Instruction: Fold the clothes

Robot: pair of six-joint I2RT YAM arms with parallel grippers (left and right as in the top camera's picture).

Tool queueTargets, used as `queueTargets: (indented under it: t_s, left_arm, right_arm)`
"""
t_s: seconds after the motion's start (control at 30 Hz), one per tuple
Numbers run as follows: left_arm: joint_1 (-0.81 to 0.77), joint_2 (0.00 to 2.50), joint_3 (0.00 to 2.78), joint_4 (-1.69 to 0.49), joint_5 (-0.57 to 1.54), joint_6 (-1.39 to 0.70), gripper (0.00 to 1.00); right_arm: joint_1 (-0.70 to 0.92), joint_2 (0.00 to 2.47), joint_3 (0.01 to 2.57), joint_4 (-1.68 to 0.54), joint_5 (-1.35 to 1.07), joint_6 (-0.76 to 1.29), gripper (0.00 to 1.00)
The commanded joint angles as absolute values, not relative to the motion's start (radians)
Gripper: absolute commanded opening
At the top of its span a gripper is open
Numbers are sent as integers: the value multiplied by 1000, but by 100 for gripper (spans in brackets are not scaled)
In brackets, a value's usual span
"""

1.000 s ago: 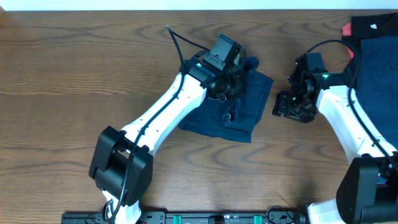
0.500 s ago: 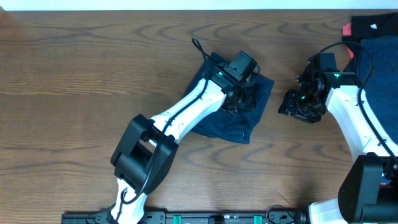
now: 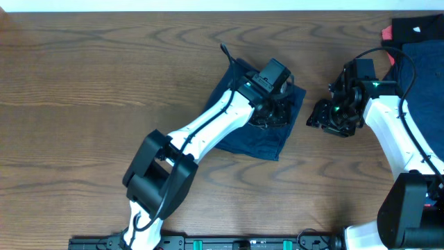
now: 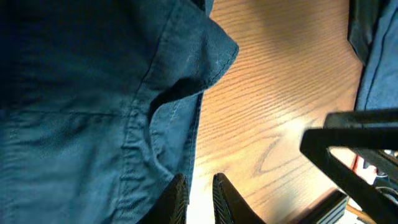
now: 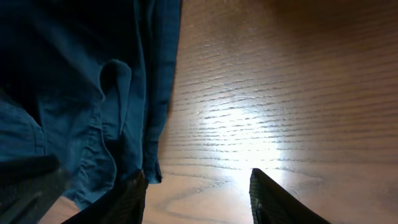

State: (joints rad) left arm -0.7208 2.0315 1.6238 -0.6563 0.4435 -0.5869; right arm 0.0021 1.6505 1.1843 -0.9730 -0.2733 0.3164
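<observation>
Mid-table, a navy garment (image 3: 253, 139) lies folded into a compact wedge and looks nearly finished. The left gripper (image 4: 200, 198) hovers at its right edge, fingers barely parted and pinching nothing. The right gripper (image 5: 199, 193) beside it stands spread and empty. At the far right, a pile of clothes (image 3: 424, 62) waits unfolded.

We're getting bright, even light overhead, with only soft shadows lying on the table (image 3: 83, 104). In the right wrist view, glare is whitening the wood, while the navy garment (image 5: 62, 93) is sinking into dark, blurry shadow.
</observation>
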Motion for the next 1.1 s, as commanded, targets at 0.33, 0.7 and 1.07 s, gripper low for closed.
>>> queueTargets:
  t_s: [0.33,0.7,1.07]
  left_arm:
    - [-434,1799,1633,-1034,426,-440,29]
    - [-513,1811,1446,-930,427,-439,28]
    - [-576,1815,1325,-684,430,-438,28]
  right_arm:
    - [44,1664,1178,-756,-533,340,13]
    - [193,1787,1178,-481,-527,466,7]
    - [168,1983,1178,-403,-531,519,7]
